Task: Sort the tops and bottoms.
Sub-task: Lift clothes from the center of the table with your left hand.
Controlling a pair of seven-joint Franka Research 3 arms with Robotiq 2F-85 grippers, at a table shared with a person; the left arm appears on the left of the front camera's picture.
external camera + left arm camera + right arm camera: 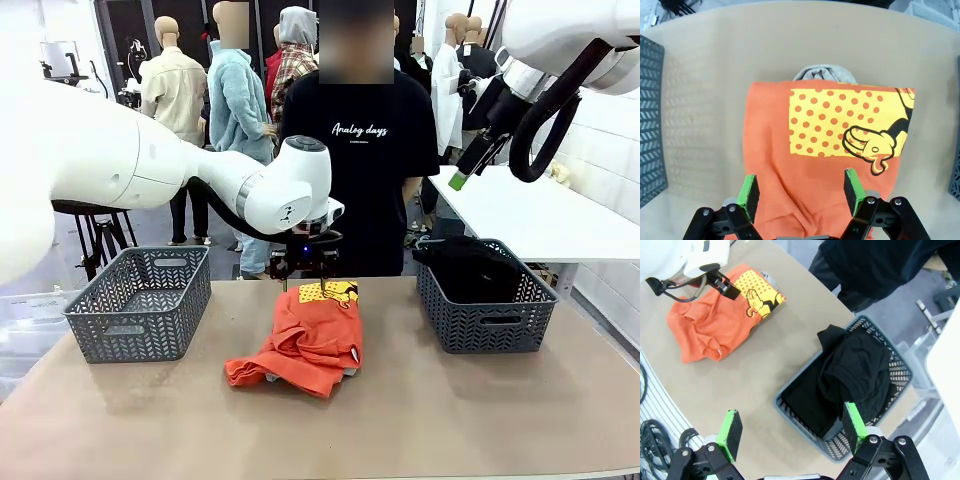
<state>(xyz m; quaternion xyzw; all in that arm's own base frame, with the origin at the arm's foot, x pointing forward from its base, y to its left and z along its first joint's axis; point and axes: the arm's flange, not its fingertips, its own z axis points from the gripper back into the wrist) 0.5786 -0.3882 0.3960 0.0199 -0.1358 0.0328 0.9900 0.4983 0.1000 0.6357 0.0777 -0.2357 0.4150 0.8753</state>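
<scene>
Tabletop (520, 420) centre: orange T-shirt (305, 345) over grey shirt (825, 74); bottoms (470, 270) in right-edge basket (485, 325). Left gripper (801, 190) open, empty, above T-shirt; right gripper (792, 432) open, empty. Next: lower, pinch.

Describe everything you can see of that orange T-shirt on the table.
Soft orange T-shirt, loosely folded and rumpled, with a yellow panel of orange dots and a cartoon gloved hand printed on it. It lies in the middle of the table, atop a light grey garment peeking out beneath. The left gripper hangs open over it.

Left basket (130, 335) and right basket (487, 325) sit on the tan table (450, 420), person (362, 160) behind.
</scene>
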